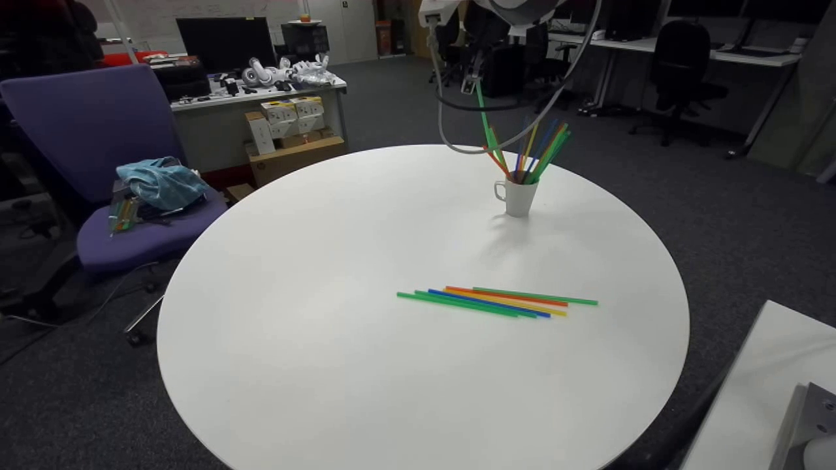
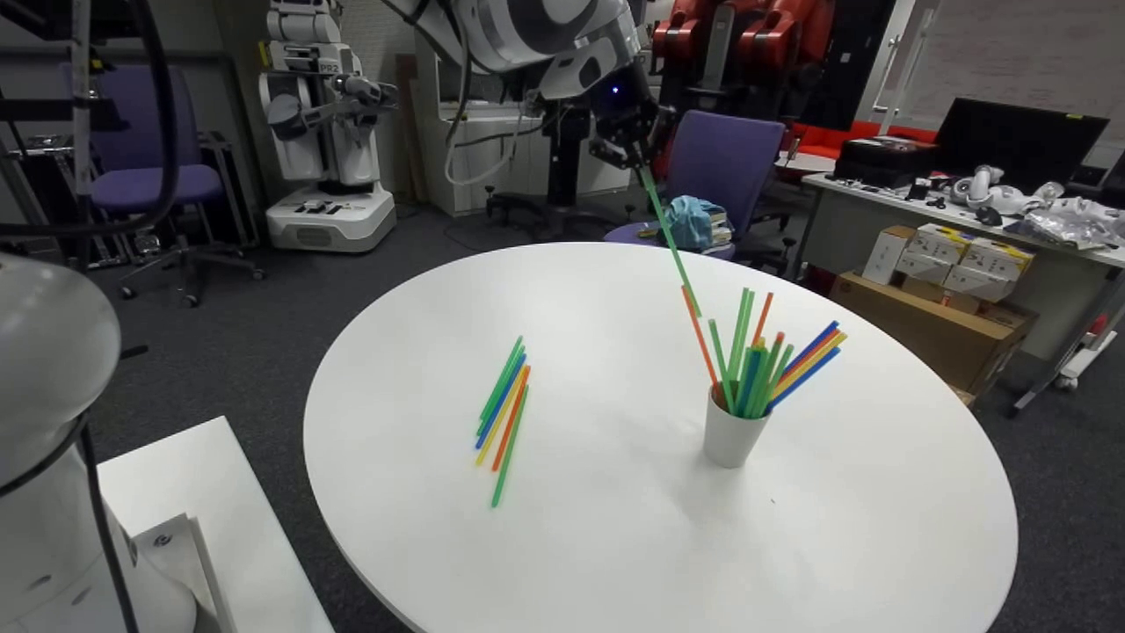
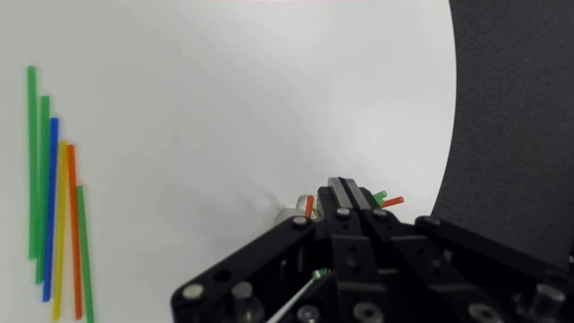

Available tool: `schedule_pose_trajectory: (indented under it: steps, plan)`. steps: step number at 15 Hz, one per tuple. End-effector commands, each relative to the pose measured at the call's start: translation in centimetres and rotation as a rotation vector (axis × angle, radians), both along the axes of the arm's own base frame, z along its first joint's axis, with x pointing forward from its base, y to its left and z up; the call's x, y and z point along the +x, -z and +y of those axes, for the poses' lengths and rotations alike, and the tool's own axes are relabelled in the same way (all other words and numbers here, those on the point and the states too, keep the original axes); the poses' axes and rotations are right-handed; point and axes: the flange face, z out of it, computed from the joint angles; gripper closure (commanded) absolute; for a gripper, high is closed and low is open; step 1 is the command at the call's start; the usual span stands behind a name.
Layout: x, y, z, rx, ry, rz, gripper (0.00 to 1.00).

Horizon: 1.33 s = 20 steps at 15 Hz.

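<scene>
I've got the claw [image 2: 638,161] squeezed right in on a single green straw [image 2: 671,236], with the fingers [image 3: 339,193] pretty much flush in the wrist view, just a thin dark line between them. The straw hangs at a slant from the tips, and its bottom end is up around the tops of a bunch of straws [image 2: 758,387] in a white mug [image 2: 734,441]. In an exterior view that end is right beside an orange one poking out of the mug, and honestly I can't tell if they touch. The mug stands upright on the round white table [image 2: 571,545], crammed with green, orange, blue and yellow ones leaning every which way. From the wrist view my own claw blocks most of it, so I only get part of the handle plus a few orange and green ends. Well apart from the mug there's a row of six loose straws [image 2: 504,413] lying flat on the table, roughly parallel; reading across the wrist view from the left it goes green, green, blue, yellow, orange, green. The pale hose [image 1: 470,153] off my arm loops down in front of the mug's straws in an exterior view. Past the table edge there's a purple chair [image 1: 91,130] with a blue cloth [image 1: 162,184] on its seat.
</scene>
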Motion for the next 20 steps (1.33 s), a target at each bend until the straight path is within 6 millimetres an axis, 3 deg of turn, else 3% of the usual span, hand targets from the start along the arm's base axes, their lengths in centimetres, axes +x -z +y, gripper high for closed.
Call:
schedule_pose_trajectory:
  steps: [1, 6, 8, 13, 20]
  plan:
    - [-1.3, -2.4, 0.6, 0.047, -0.026, 0.096, 1.00]
    - [-1.4, -2.4, 1.2, 0.082, -0.015, 0.206, 1.00]
    - [-1.2, -1.0, 1.4, 0.047, 0.011, 0.287, 1.00]
    - [-0.8, 5.8, 3.2, -0.038, 0.030, 0.478, 1.00]
    - [0.0, 18.5, 5.7, -0.026, -0.049, 0.655, 1.00]
